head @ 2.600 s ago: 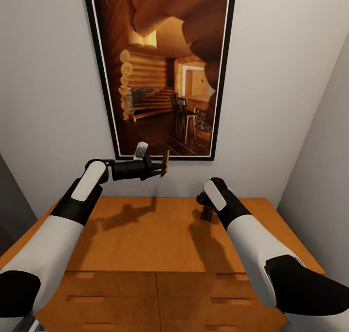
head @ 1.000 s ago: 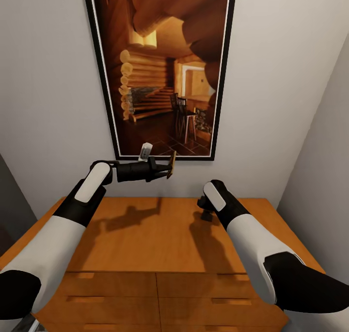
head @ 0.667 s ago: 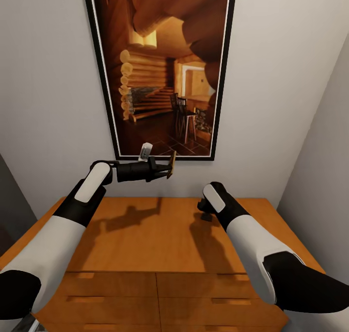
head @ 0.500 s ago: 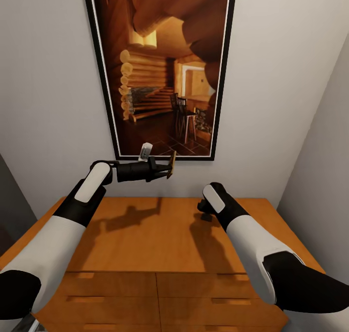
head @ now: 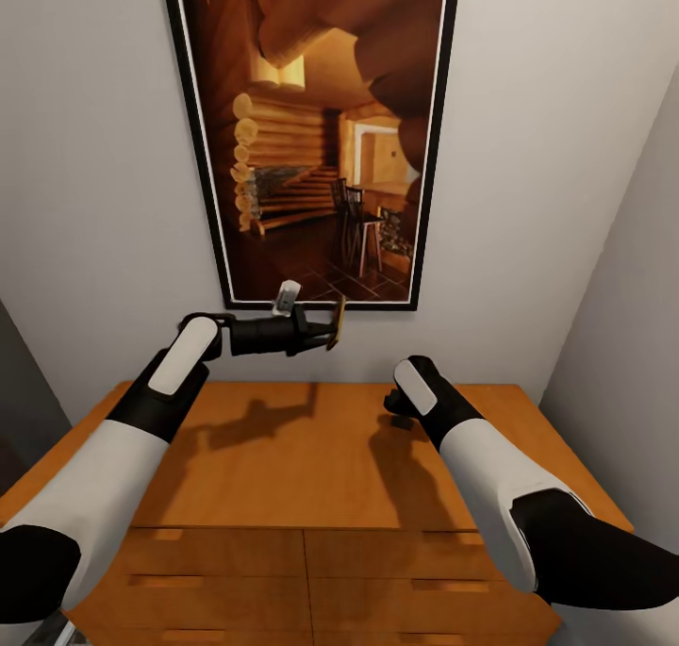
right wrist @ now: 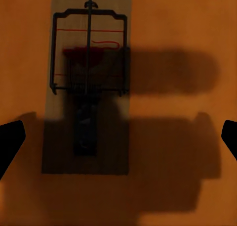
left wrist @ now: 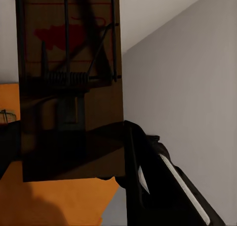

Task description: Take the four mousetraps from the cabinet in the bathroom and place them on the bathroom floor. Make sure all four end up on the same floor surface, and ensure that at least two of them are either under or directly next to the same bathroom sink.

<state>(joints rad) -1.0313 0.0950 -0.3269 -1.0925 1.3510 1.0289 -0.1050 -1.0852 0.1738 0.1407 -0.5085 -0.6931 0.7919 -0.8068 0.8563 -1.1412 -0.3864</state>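
Note:
My left gripper point(head: 322, 333) is shut on a mousetrap point(head: 336, 323), a tan board with a dark wire spring, held on edge in the air above the back of the orange-brown cabinet point(head: 283, 467). The left wrist view has this mousetrap point(left wrist: 69, 87) clamped against a black finger point(left wrist: 140, 171). My right arm points down over the cabinet top, its wrist hiding the fingers in the head view. In the right wrist view my right gripper point(right wrist: 118, 142) stands open above another mousetrap point(right wrist: 86, 87), which lies flat on the cabinet top point(right wrist: 187, 38) between the spread fingertips, apart from both.
A tall black-framed picture of a log cabin room point(head: 321, 137) hangs on the wall right behind the cabinet. A grey side wall point(head: 632, 363) closes in at the right. Plain drawer fronts point(head: 311, 580) face me below the top.
My left arm has carried its mousetrap slightly to the right. The right arm has hardly moved.

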